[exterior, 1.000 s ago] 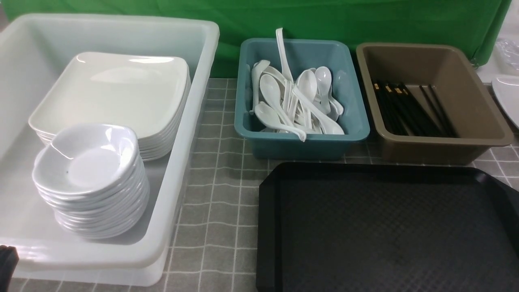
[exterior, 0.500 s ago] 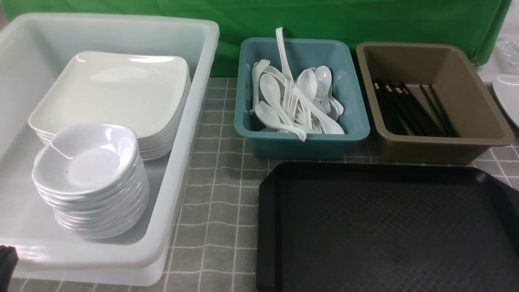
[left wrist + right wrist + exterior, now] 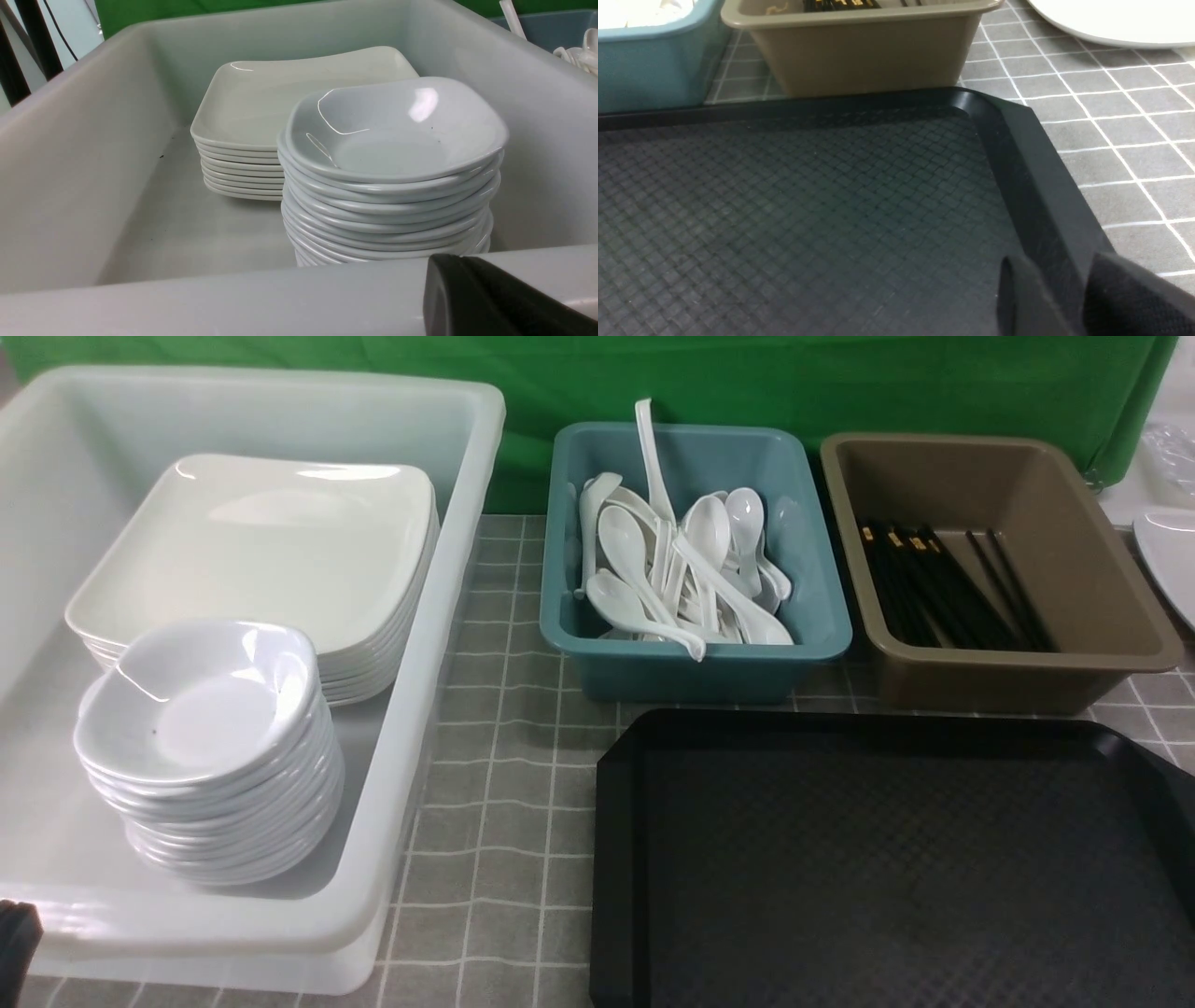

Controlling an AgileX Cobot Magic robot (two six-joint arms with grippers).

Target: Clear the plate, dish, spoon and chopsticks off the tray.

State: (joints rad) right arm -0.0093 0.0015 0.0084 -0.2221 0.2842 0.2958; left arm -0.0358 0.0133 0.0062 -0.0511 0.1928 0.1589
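Both grippers show only as dark edges, left gripper point(image 3: 495, 298) shut and right gripper point(image 3: 1083, 298) part open. Lower right of the front view, the tray point(image 3: 616, 859) lies bare; plate point(image 3: 252, 546) and dish point(image 3: 201, 705) top stacks in the white tub point(image 3: 448, 644) at left.

Black tray point(image 3: 896, 868), white tub point(image 3: 439, 644) of plates point(image 3: 261, 555), dishes point(image 3: 210, 709), spoon bin point(image 3: 691, 663), chopstick bin point(image 3: 1018, 672)

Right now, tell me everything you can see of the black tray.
The black tray is a rectangular plastic tray with clipped corners, a raised smooth rim and a fine diamond-textured floor. It lies flat on the grey checked tablecloth, just in front of the teal bin and brown bin. Nothing lies on the part in view. Its near edge is cut off.
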